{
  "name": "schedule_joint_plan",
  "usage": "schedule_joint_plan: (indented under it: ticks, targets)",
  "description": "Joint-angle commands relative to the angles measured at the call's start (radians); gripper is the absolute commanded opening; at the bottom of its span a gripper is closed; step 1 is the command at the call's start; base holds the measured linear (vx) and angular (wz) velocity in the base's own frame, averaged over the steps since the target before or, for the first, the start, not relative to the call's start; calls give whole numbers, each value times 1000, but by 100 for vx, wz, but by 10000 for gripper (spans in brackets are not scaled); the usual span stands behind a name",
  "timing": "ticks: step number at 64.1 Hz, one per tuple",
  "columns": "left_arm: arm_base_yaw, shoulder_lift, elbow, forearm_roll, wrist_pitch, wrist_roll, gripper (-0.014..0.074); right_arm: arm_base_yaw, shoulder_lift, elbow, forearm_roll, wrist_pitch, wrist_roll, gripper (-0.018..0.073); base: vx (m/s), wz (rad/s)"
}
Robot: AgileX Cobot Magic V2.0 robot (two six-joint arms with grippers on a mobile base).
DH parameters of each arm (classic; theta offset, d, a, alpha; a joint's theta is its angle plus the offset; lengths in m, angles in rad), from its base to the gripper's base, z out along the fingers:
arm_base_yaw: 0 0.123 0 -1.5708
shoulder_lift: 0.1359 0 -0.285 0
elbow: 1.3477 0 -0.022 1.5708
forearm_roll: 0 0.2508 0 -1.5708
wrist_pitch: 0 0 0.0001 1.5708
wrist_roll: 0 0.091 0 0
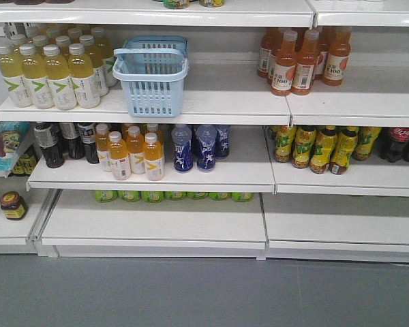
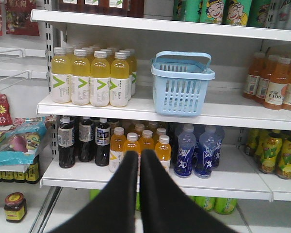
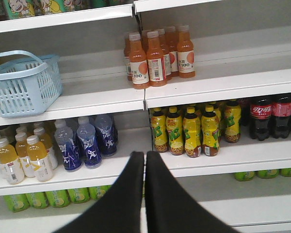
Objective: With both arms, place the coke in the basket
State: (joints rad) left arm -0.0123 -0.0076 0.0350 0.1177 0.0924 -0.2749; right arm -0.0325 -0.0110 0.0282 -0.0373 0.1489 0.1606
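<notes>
White shop shelves [image 1: 225,102] fill the whole view, packed with rows of drinks. The light blue basket [image 1: 151,75] stands upright on a high shelf, just beside the yellow bottles [image 1: 51,75], with its handle raised, so its open top is free for something to drop in. The coke bottles [image 3: 270,115] stand one shelf lower and far off to the right, next to the yellow-green bottles [image 3: 184,131]. So the coke and the basket are well apart, and the coke is not yet in the basket. The left gripper [image 2: 138,153] is pressed together with nothing between its fingers, and its camera sees the basket but no coke. The right gripper [image 3: 145,154] is pressed together too, holding nothing, and its camera sees the coke at the right edge. That is likely why both arms are needed: the right one is on the coke's side and the left one is on the basket's side. Neither touches anything on the shelves
</notes>
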Motion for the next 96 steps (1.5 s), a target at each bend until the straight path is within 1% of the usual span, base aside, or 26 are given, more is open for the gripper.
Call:
schedule_joint_plan:
  ticks: [1,96]
  targets:
    - [-7,-20,-33,0,-79,-6,-6,-7,-12,6,-8,-75,-6,-5,10,-1]
    - [-7,-20,-33,0,-79,-6,-6,-7,-12,6,-8,-75,-6,-5,9,-1]
